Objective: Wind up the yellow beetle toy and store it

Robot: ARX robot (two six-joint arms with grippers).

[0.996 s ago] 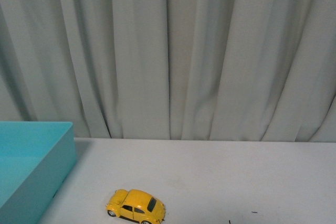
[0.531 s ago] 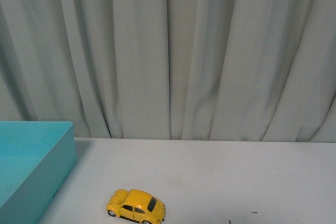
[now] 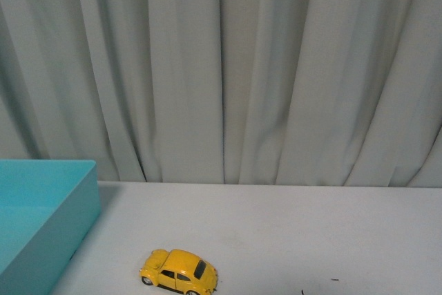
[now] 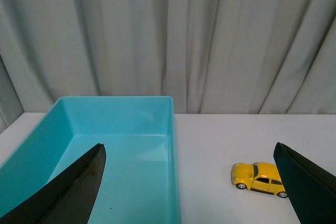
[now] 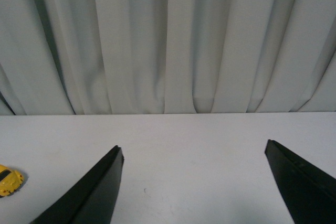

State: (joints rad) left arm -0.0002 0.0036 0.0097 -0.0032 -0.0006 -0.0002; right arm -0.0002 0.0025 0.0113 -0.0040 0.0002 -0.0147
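The right hand (image 5: 192,145) holds its two dark fingers (image 5: 92,195) spread wide apart above a white tabletop (image 5: 63,137) backed by a pale grey curtain (image 5: 173,40), with the yellow beetle toy (image 5: 8,181) half cut off at the picture's edge.

Nothing appears to have moved; the yellow beetle toy (image 3: 179,271) seems unshifted.

The turquoise box (image 3: 81,215), left of the yellow beetle toy (image 3: 179,272), is cut off by the front view's edge. Dark marks (image 3: 334,280) right of the toy are too small to tell. The right wrist view shows only one end of the toy.
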